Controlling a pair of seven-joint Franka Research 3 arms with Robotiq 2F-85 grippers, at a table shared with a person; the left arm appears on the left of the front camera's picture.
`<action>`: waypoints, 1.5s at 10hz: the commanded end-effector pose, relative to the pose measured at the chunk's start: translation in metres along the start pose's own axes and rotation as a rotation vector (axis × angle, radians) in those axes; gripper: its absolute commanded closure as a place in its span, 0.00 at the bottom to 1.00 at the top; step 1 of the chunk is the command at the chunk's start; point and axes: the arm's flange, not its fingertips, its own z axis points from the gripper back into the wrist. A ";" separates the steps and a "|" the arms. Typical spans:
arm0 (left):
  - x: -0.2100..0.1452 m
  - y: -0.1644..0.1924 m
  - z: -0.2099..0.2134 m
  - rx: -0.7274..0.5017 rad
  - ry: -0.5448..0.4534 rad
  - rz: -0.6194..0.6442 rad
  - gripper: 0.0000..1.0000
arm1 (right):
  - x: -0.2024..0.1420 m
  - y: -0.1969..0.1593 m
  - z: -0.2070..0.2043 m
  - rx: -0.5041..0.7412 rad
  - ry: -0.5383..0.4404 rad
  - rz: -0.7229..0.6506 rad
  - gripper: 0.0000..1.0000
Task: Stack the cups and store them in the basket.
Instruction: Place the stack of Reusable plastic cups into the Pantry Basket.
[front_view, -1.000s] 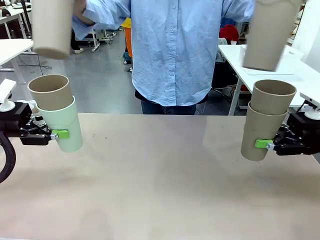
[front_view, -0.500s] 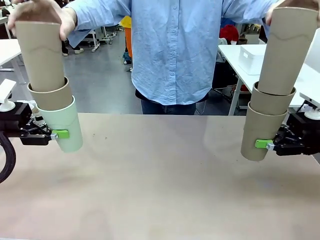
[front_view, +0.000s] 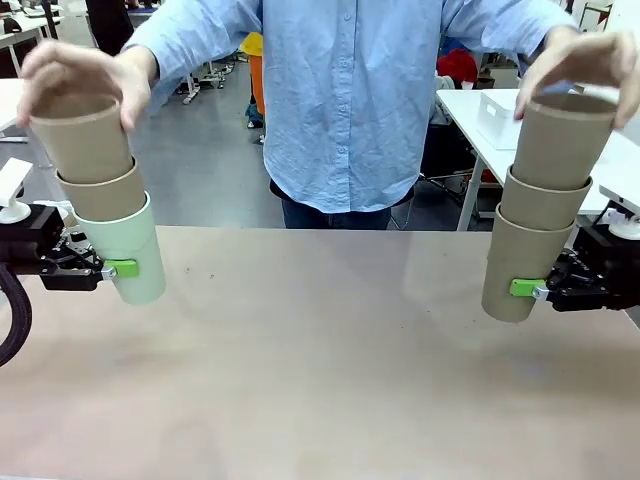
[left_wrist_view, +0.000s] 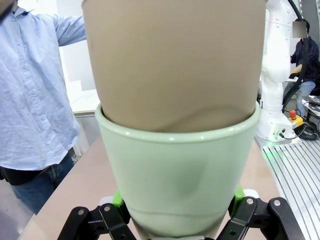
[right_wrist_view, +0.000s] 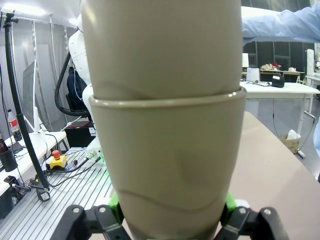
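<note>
Left gripper, right gripper — both clamped

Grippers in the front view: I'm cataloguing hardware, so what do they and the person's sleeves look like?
The left gripper and right gripper are black, boxy, with bright green pads. A black cable loops below the left one. The person's sleeves are light blue shirt fabric.

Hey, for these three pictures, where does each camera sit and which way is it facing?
Front view: fixed on the robot's side, facing across the table at the person; the left pincer and right pincer show at the sides.
Left wrist view: on the left arm, looking along its fingers at the green cup they grip.
Right wrist view: on the right arm, looking along its fingers at the bottom brown cup.
Shared: front and left wrist both show the green cup.
</note>
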 end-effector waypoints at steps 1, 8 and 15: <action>0.004 0.001 -0.002 0.009 -0.014 0.004 0.14 | 0.003 0.000 -0.001 0.001 0.002 -0.004 0.17; 0.004 0.001 -0.002 0.009 -0.014 0.004 0.14 | 0.003 0.000 -0.001 0.001 0.002 -0.004 0.17; 0.004 0.001 -0.002 0.009 -0.014 0.004 0.14 | 0.003 0.000 -0.001 0.001 0.002 -0.004 0.17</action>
